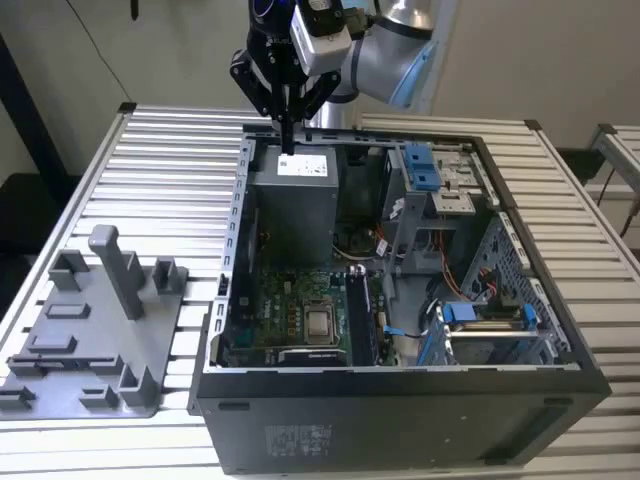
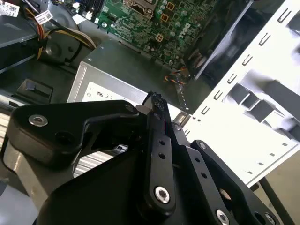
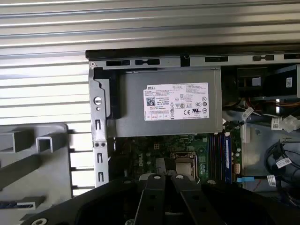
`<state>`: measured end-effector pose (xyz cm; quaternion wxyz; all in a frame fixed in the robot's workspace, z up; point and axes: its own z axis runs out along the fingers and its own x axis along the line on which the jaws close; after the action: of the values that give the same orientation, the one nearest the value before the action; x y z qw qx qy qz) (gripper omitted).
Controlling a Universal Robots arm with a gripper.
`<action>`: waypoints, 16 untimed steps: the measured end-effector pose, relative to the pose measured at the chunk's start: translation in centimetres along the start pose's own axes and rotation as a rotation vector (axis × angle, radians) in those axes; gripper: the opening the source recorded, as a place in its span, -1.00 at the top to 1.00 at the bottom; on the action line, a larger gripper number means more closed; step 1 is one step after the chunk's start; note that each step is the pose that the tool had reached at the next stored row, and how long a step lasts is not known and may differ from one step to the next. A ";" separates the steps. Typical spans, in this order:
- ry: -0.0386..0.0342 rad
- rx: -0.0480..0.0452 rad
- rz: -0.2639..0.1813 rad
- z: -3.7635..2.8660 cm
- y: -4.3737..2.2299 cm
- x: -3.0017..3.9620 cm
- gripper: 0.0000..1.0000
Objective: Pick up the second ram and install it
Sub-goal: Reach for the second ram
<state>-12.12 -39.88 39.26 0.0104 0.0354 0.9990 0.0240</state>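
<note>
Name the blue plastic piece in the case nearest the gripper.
The blue bracket near the power supply, at the case's far end in the exterior view, close to the gripper; the other blue piece lies toward its near wall.

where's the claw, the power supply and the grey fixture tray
claw [image 1: 287,140], exterior view, between its fingertips
power supply [image 3: 168,102], first wrist view, on its white label
grey fixture tray [image 1: 155,335], exterior view, on its flat base

You have the computer case [image 1: 400,420] lying open on the slatted table [image 1: 170,150]. The fixture tray [image 1: 60,360] sits beside it, on the exterior view's left.

Inside the case:
- The power supply [image 1: 295,215] is at the far end.
- The motherboard [image 1: 280,310] is nearer the exterior camera.
- The drive cage [image 1: 490,335] is toward the exterior view's right.

The gripper [image 1: 287,148] hangs above the power supply's far edge.
</note>
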 end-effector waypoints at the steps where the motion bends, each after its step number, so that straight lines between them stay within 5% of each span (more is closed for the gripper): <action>1: 0.0000 0.0000 0.000 0.00 0.00 0.00 0.79; 7: 0.0001 0.0002 0.000 0.03 -0.02 0.27 0.79; 16: 0.0002 0.0001 -0.003 0.04 -0.20 2.79 0.79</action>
<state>-14.92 -39.88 39.16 0.0103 0.0337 0.9991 0.0240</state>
